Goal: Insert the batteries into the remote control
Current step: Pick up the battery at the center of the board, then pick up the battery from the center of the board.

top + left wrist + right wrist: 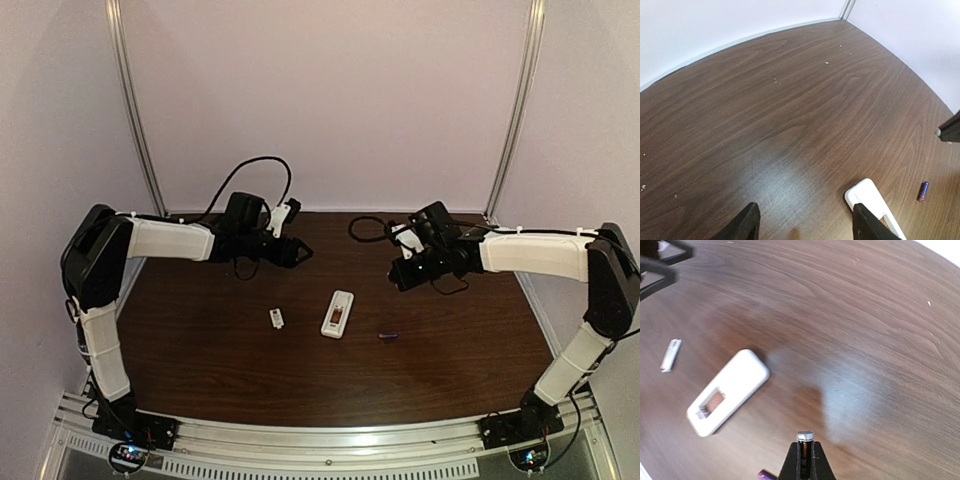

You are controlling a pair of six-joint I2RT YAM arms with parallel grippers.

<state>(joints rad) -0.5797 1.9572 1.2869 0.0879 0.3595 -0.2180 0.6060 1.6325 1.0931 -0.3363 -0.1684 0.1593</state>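
The white remote control (pixel 338 314) lies flat mid-table with its battery bay up; it also shows in the left wrist view (pixel 867 195) and the right wrist view (pixel 730 390). A purple battery (pixel 388 336) lies on the table to its right (pixel 923 191) (pixel 765 474). My right gripper (pixel 805 446) is shut on a second battery (pixel 805 436), a dark cylinder whose silvery end sticks out past the fingertips. It hovers above the table, right of the remote (pixel 398 272). My left gripper (pixel 805 225) stands open and empty behind the remote's left side (pixel 300 252).
A small white cover piece (pixel 277 318) lies left of the remote (pixel 671 355). The brown wooden table (pixel 200 350) is bounded by pale walls at the back and sides. A few crumbs (pixel 826 63) dot the far surface.
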